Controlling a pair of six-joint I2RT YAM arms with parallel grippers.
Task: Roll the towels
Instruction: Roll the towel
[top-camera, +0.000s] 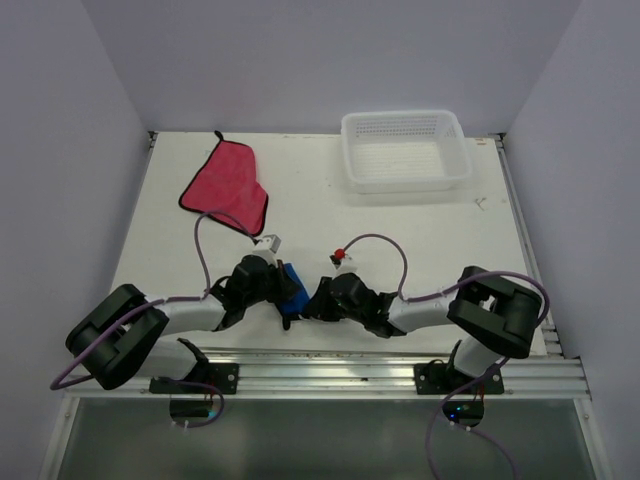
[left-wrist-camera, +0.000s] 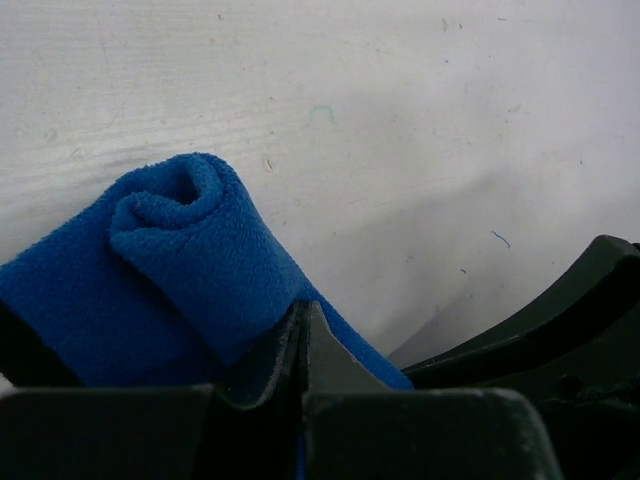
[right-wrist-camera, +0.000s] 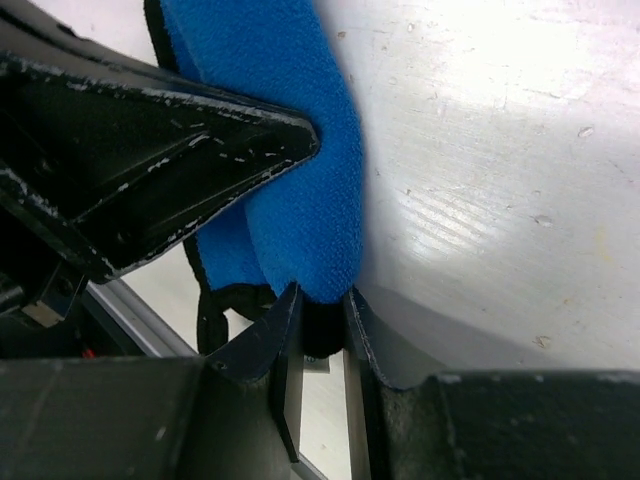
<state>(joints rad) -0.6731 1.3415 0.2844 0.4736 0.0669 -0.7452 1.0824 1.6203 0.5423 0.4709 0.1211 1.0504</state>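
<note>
The blue towel (top-camera: 293, 289) is only partly rolled up near the table's front edge, between my two grippers. In the left wrist view the roll (left-wrist-camera: 170, 270) lies just ahead of my left gripper (left-wrist-camera: 303, 318), whose jaws are pressed together on a thin edge of blue cloth. In the right wrist view my right gripper (right-wrist-camera: 318, 305) is shut on the end of the blue towel (right-wrist-camera: 300, 190). The pink-red towel (top-camera: 227, 185) lies flat at the back left, apart from both grippers.
A white mesh basket (top-camera: 404, 150) stands at the back right. A metal rail (top-camera: 400, 360) runs along the table's front edge behind the arms. Walls close in on the left, back and right.
</note>
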